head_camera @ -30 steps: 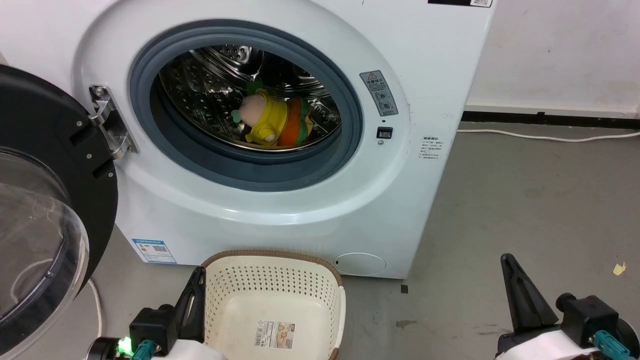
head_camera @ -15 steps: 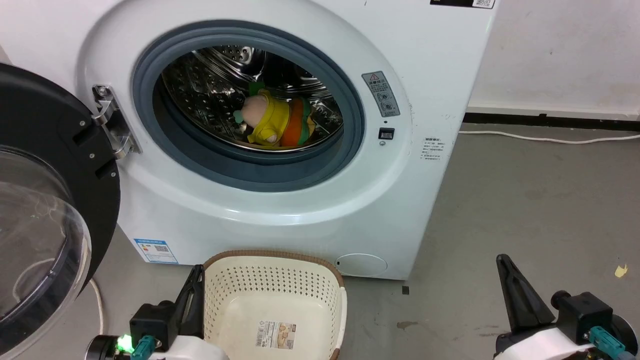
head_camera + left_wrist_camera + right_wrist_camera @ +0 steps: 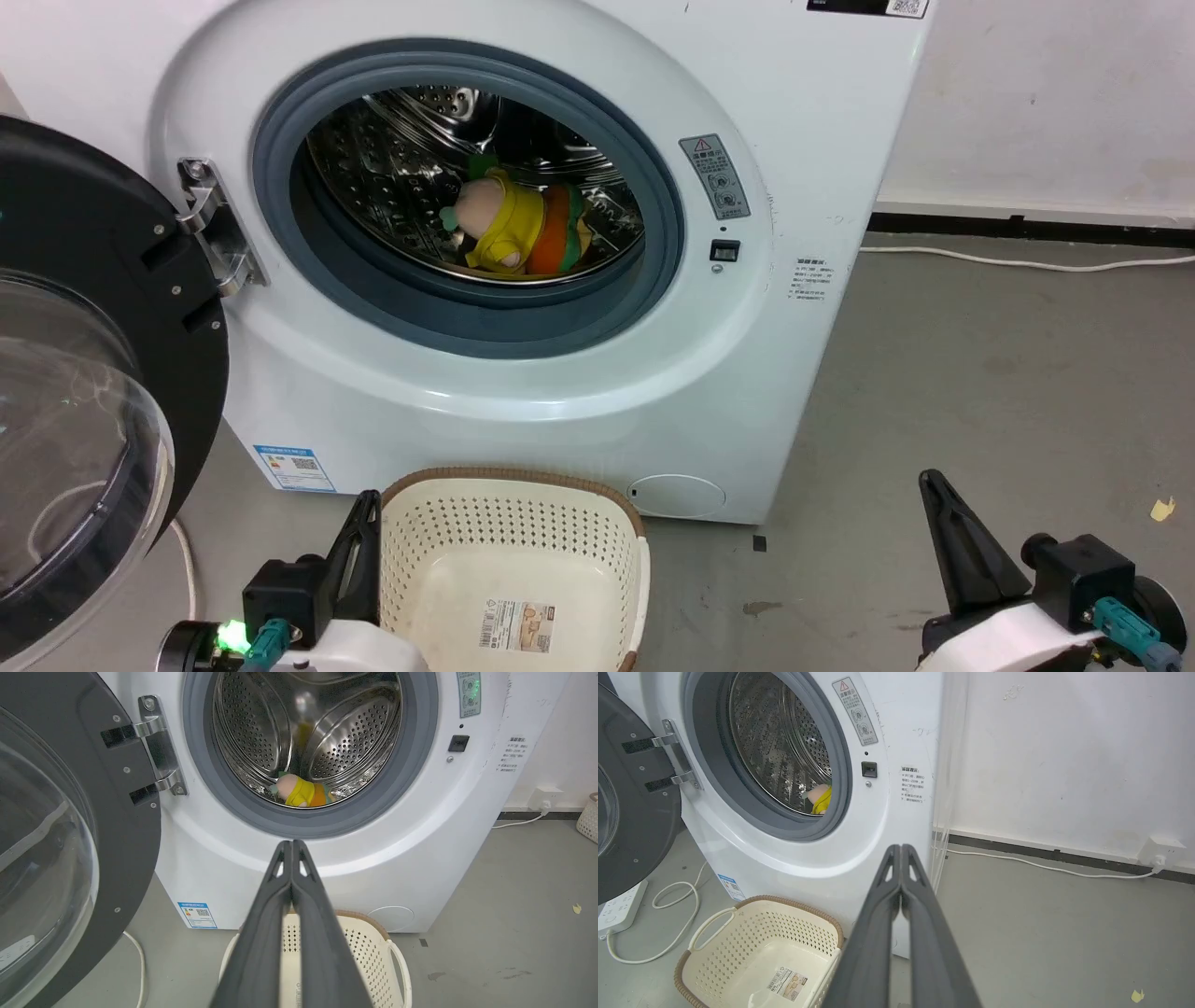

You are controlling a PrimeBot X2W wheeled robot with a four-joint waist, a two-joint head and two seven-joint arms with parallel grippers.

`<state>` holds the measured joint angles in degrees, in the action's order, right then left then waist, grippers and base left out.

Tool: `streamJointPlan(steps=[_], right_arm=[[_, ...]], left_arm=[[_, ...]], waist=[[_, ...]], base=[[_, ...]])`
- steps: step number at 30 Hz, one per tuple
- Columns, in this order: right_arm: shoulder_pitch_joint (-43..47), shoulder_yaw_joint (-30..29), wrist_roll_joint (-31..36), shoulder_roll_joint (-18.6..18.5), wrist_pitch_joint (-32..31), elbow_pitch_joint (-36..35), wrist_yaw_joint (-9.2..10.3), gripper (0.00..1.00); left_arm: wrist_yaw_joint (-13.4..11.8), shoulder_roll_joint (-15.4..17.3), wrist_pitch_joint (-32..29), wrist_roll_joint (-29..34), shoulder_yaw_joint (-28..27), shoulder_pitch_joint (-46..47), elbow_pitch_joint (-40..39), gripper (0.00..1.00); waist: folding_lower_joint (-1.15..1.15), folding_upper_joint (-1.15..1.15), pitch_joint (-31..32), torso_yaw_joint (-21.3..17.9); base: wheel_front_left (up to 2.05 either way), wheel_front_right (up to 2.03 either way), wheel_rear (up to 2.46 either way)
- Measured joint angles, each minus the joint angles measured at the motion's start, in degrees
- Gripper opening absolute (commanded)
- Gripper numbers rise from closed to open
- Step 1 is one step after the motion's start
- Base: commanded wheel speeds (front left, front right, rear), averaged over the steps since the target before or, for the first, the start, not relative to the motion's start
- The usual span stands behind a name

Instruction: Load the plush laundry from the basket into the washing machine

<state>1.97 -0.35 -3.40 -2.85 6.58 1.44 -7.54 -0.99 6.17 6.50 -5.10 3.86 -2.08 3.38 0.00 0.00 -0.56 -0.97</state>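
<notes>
The plush laundry (image 3: 518, 231) lies inside the steel drum of the white washing machine (image 3: 597, 392): a plush doll with a peach head, yellow top and orange trousers. It also shows low in the drum. The cream basket (image 3: 509, 523) stands on the floor before the washer, holding just its label sticker. My left gripper (image 3: 364, 509) is shut beside the basket's left rim. My right gripper (image 3: 932, 485) is shut over bare floor at the lower right. Both wrist views show the fingers pressed together, left gripper (image 3: 291, 844) and right gripper (image 3: 901, 848).
The washer's black-framed glass door (image 3: 84, 420) hangs open at the left. A white cable (image 3: 1027, 259) runs along the wall's dark skirting. A power strip (image 3: 621, 903) and looped cord lie left of the basket. A second perforated basket (image 3: 589, 821) stands at the far right.
The head camera has shifted slightly, moving the scene right and down. The right gripper has shifted a little left in view. The plush and basket stay put.
</notes>
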Motion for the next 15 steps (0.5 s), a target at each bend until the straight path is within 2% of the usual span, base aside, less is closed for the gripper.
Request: streamJointPlan(steps=[15], right_arm=[[-0.2, 0.1, 0.9, 0.0, -1.5, -0.2, 0.00, 0.00]], left_arm=[[0.2, -0.8, -1.5, 1.3, -1.0, 0.2, -0.8, 0.00]], waist=[[0.00, 0.00, 0.1, 0.2]], base=[[0.00, 0.00, 0.00]])
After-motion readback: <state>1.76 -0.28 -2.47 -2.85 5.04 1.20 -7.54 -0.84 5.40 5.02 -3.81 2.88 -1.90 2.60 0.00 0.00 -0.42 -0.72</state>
